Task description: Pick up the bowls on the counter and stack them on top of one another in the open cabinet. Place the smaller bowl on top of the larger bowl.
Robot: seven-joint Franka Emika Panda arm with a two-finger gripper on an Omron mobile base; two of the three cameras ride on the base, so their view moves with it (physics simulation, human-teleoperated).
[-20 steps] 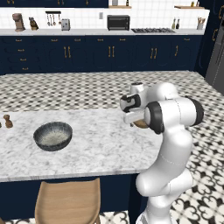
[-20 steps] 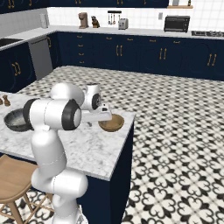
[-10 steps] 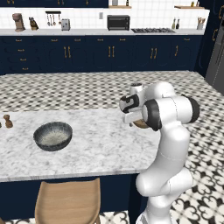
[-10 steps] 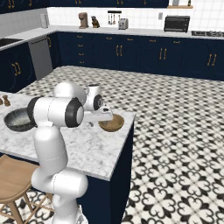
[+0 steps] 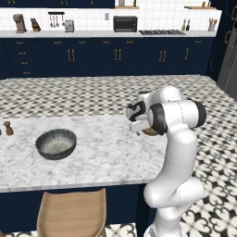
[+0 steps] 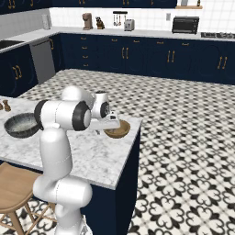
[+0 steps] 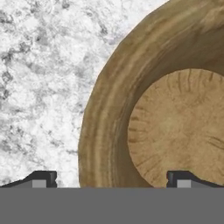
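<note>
The smaller bowl [image 7: 175,131], tan and wood-grained, sits near the right end of the counter [image 5: 102,157]. In the left base view it [image 5: 151,133] is mostly hidden behind my arm; the right base view shows most of it [image 6: 117,130]. My gripper [image 7: 112,181] hangs open just over its near rim, one tip over the marble and the other over the bowl's floor, holding nothing. From the sides the gripper [image 5: 138,131] [image 6: 106,128] points down at that rim. The larger bowl [image 5: 56,143] [image 6: 20,126], dark grey and speckled, rests far to the left. The open cabinet is out of view.
A small brown pepper mill [image 5: 8,128] [image 6: 6,105] stands at the counter's far left. A wooden stool [image 5: 71,215] [image 6: 11,183] is tucked under the near edge. The counter's right edge [image 6: 133,137] lies just past the tan bowl. Navy wall units line the back.
My hand has sunk a little closer to the tan bowl's rim. The jaws stay wide open and both bowls have stayed put.
</note>
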